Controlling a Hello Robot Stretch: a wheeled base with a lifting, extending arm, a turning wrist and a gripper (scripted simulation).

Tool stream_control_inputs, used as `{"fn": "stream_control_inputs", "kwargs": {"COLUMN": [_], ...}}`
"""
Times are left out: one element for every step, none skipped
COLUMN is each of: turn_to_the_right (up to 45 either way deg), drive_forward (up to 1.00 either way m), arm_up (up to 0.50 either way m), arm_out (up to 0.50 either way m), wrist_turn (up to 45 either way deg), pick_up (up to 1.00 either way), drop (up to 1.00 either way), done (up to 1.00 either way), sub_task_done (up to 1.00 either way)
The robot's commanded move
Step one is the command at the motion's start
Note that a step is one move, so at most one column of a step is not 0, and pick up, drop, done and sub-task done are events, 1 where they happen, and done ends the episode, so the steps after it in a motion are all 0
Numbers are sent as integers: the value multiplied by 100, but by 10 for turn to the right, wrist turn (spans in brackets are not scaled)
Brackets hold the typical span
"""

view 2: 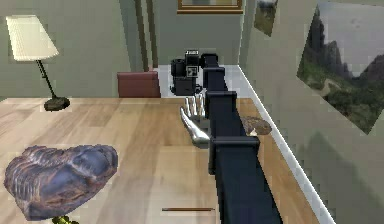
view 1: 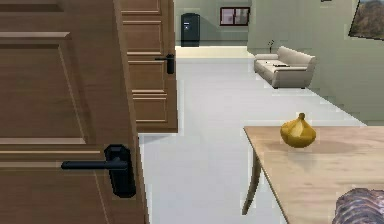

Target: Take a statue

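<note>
I note a silver hand-shaped statue point(view 2: 196, 122) on the table point(view 2: 110, 130), just left of the arm point(view 2: 235, 150). Its long axis runs up the arm side view, its digits pointing toward the pincer point(view 2: 185, 78) near the table's far edge. I cannot tell whether the pincer is apart or together, nor whether it holds anything. A shallow dish point(view 2: 258, 126) lies just right of the arm, contents indistinct. A grey-purple lumpy mass point(view 2: 60, 175) rests at the near left, with a lamp point(view 2: 35, 55) beyond.
</note>
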Motion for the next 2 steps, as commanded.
{"fn": "stream_control_inputs", "kwargs": {"turn_to_the_right": [0, 0], "drive_forward": [0, 0], "arm_up": [-30, 0], "arm_out": [0, 0], "wrist_turn": [0, 0], "pick_up": [0, 100], "drop": [0, 0], "done": [0, 0], "sub_task_done": [0, 0]}}
